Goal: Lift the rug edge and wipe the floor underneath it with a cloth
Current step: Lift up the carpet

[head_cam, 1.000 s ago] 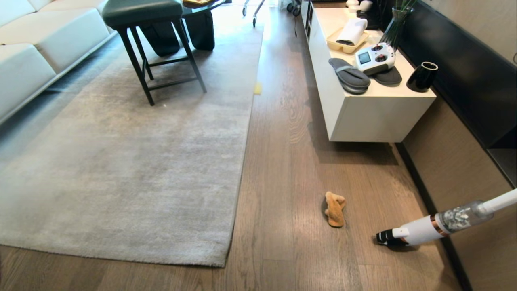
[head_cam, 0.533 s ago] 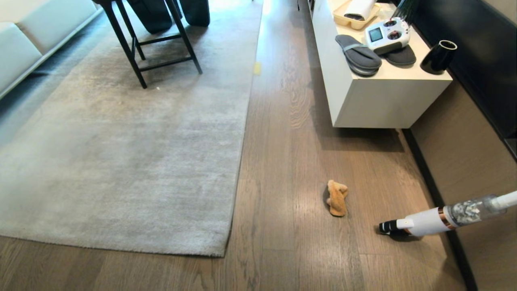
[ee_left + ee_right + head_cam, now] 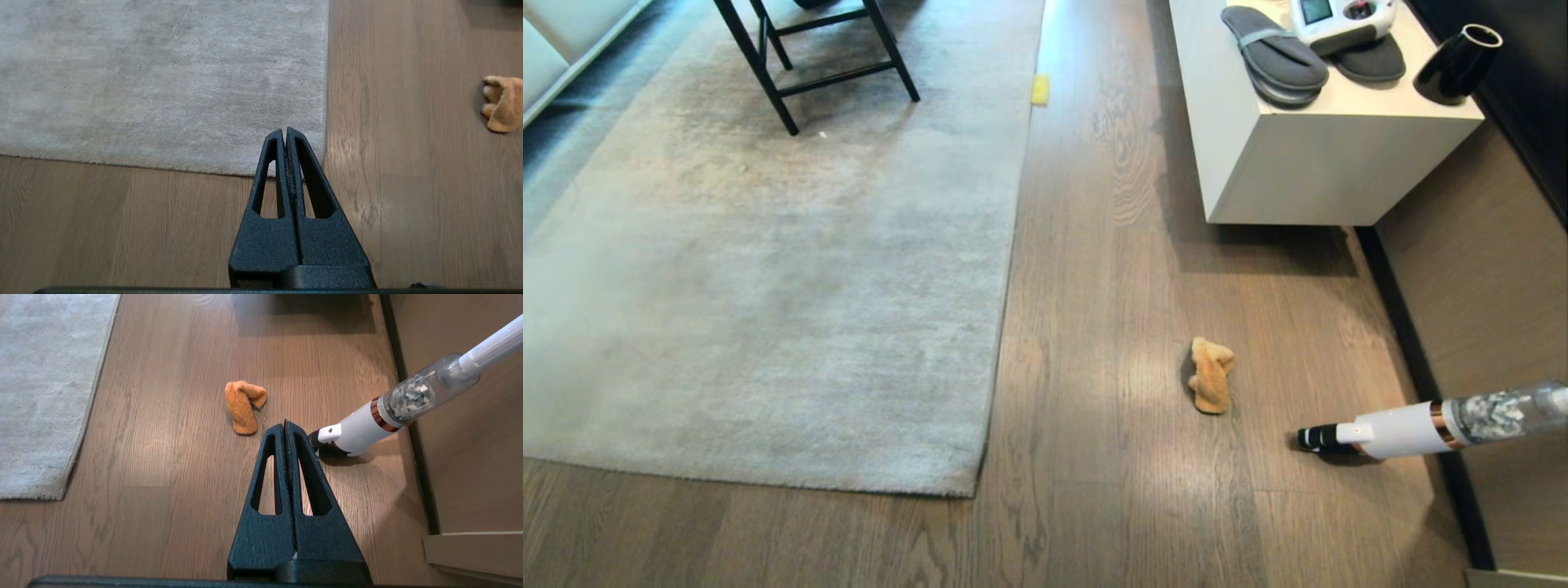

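The rug (image 3: 768, 269) is lying flat on the floor (image 3: 1094, 490), every edge down, its rounded near corner sitting toward the lower middle of the head view. The cloth (image 3: 1211, 376) is lying crumpled on bare planks, well apart from the rug's right edge and out in the open strip between rug and wall. A white stick vacuum (image 3: 1413, 426) is resting just beside the cloth on the wall side, its nozzle pointing toward it, not touching.

Neither arm is showing in the head view. The left claw (image 3: 284, 130) is hanging above the floor near the rug's corner, fingers pressed together, pinching nothing; the cloth is sitting at the margin of that wrist view. The right claw (image 3: 284, 424) is hanging over bare planks, fingers likewise pressed together and empty, with the cloth just ahead of its tips and the vacuum nozzle close alongside.

Further out: a white cabinet (image 3: 1323, 163) is standing against the wall, its surface carrying grey slippers (image 3: 1274, 61), a white controller (image 3: 1339, 16) and a black cup (image 3: 1458, 53). Black stool legs (image 3: 768, 73) are standing on the rug's far part. A small yellow tag (image 3: 1040, 89) is lying at the rug's right edge.
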